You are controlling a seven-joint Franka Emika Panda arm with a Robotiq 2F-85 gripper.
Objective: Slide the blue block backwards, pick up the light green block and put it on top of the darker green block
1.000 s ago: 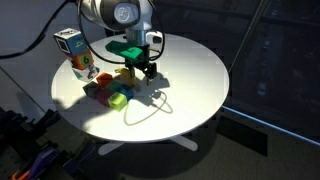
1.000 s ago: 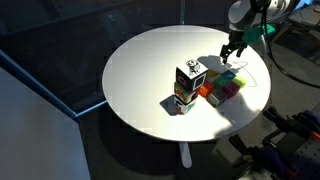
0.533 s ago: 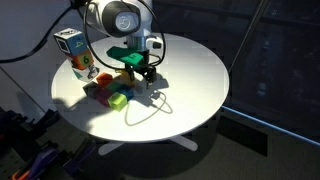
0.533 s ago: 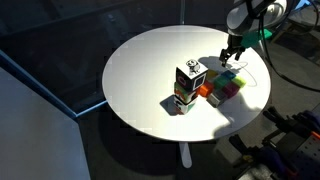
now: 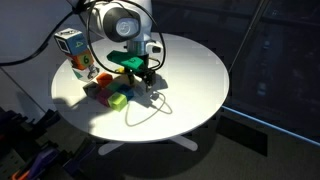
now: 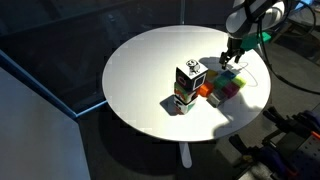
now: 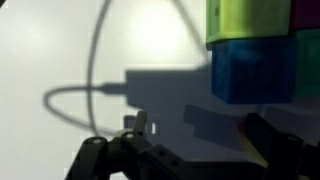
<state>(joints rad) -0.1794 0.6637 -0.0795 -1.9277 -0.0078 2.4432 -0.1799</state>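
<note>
In the wrist view, the two dark fingers [image 7: 272,138] come in from the bottom edge, spread wide and released, with nothing between them. They hang over the round white surface [image 7: 60,50]. Just ahead of them, towards the right, sits the small blue block [image 7: 250,70], a cube resting on the surface and clear of both fingers. Directly beyond it and touching it is the light green block [image 7: 245,20], a pale lime cube cut off by the top of the frame. Pressed against the right side of the blue one is a deeper green face that seems to be the darker green block [image 7: 309,65], though the frame edge crops it. Above that, a corner of a magenta block [image 7: 306,12] shows. The thin grey shadow of the arm's cable [image 7: 100,60] loops across the bare surface to the left, its end lying in the shadow by the fingers. In both exterior views the fingers [image 5: 147,79] [image 6: 229,61] point down at the edge of a tight cluster of small coloured blocks [image 5: 115,92] [image 6: 225,88], small there but still possible to tell apart. Beyond the cluster in an exterior view stands a stack of printed toy cubes [image 5: 75,52], upright near the rim of the surface [image 5: 195,75], with the white arm [image 5: 118,18] above.
</note>
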